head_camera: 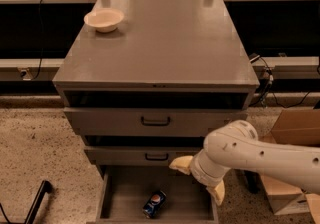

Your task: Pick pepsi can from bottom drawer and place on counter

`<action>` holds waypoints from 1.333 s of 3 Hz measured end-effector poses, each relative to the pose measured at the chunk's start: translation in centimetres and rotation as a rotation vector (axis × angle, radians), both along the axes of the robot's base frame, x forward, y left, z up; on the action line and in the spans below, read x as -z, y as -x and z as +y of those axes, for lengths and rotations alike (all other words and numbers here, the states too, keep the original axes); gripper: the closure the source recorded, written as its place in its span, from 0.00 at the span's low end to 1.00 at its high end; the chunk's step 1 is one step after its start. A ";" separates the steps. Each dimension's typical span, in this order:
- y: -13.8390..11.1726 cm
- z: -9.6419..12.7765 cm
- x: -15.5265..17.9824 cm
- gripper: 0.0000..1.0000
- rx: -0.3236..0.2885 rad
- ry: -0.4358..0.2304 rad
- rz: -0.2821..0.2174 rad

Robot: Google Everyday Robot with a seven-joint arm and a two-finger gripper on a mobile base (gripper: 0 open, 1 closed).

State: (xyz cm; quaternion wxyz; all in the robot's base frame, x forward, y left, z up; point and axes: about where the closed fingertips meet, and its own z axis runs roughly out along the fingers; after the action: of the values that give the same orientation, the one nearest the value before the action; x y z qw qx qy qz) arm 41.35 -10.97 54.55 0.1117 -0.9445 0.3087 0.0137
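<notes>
Hovering at the right rear of the open bottom drawer, the gripper shows its two tan fingers spread well apart with nothing between them, so it reads as released and empty. The pepsi can lies on its side on the drawer floor, near the front and about mid-width, apart from the walls. From the gripper it sits to the left and toward the drawer's front, near but not touching. Its long axis runs on a diagonal, logo end toward the back right, roughly pointing at the wrist. How high the fingers stand above the drawer floor is hard to judge from this angle. The coming reach likely calls for a shift leftward and forward, with the fingers straddling the can across its width. The counter above holds a white bowl at its back left.
</notes>
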 end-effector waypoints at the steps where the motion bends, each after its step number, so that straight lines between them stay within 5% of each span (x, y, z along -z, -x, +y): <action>1: -1.7 -1.0 3.6 0.00 -0.107 -0.085 -0.131; 2: -1.8 -1.0 4.1 0.00 -0.174 -0.094 -0.163; 4: -2.8 -0.6 5.6 0.00 -0.186 -0.143 -0.168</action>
State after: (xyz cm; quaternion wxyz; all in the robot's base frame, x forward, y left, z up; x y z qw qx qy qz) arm 44.12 -11.56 48.95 0.2024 -0.9565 0.2074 -0.0331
